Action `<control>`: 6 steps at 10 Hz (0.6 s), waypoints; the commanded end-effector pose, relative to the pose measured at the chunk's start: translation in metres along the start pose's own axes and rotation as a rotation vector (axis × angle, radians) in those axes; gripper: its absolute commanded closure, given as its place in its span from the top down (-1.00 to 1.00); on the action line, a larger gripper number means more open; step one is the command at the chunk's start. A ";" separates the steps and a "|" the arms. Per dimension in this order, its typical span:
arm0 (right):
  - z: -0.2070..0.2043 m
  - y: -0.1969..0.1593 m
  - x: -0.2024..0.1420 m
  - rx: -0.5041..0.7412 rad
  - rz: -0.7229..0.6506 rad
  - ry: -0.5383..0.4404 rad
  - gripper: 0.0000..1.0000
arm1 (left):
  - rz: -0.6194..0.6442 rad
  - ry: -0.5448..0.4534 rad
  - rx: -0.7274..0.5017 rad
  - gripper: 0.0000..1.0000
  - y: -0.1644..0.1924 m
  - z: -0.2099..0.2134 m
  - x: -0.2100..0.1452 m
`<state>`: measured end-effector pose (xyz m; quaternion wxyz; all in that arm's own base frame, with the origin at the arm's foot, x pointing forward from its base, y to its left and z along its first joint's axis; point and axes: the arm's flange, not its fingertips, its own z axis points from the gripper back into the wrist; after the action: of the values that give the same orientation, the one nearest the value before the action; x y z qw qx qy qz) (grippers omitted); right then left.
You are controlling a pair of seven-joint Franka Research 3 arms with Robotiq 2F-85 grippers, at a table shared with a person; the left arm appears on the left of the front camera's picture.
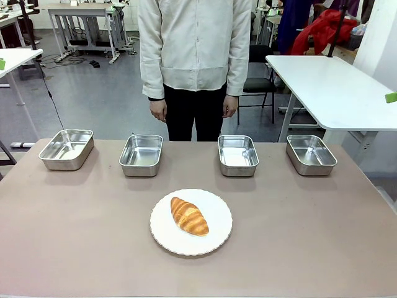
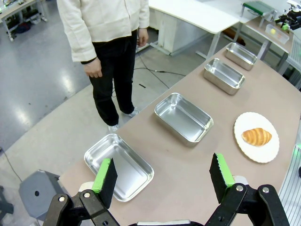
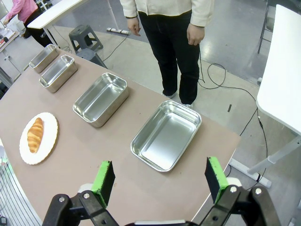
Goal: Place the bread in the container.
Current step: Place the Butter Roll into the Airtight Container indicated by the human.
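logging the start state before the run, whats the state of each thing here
bread: lying on the plate, untouched
plate: holds the bread, mid-table
steel trays: all four empty, upright, in a row
left gripper: open, holding nothing
right gripper: open, holding nothing
person's hands: hanging at the sides

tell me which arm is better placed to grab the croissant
Left, narrowly. Both hang open, the left gripper short of the leftmost tray, the right gripper short of the rightmost tray, but the croissant lies slightly left of centre.

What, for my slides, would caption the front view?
Croissant on a white plate, before a row of four empty steel trays, with a person standing across the table.
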<state>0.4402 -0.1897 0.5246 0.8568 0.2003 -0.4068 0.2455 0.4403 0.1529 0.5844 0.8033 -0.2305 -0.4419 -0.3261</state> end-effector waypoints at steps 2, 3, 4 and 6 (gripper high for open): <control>-0.001 -0.001 0.001 0.006 0.000 -0.018 1.00 | -0.004 -0.013 -0.009 1.00 0.000 0.001 0.001; -0.001 -0.001 0.001 0.006 0.000 -0.018 1.00 | -0.004 -0.013 -0.009 1.00 0.000 0.001 0.001; -0.001 -0.001 0.001 0.006 0.000 -0.018 1.00 | -0.004 -0.013 -0.009 1.00 0.000 0.001 0.001; -0.001 -0.001 0.001 0.006 0.000 -0.018 1.00 | -0.004 -0.013 -0.009 1.00 0.000 0.001 0.001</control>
<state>0.4402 -0.1897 0.5246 0.8568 0.2003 -0.4068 0.2455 0.4403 0.1529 0.5844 0.8033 -0.2305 -0.4419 -0.3261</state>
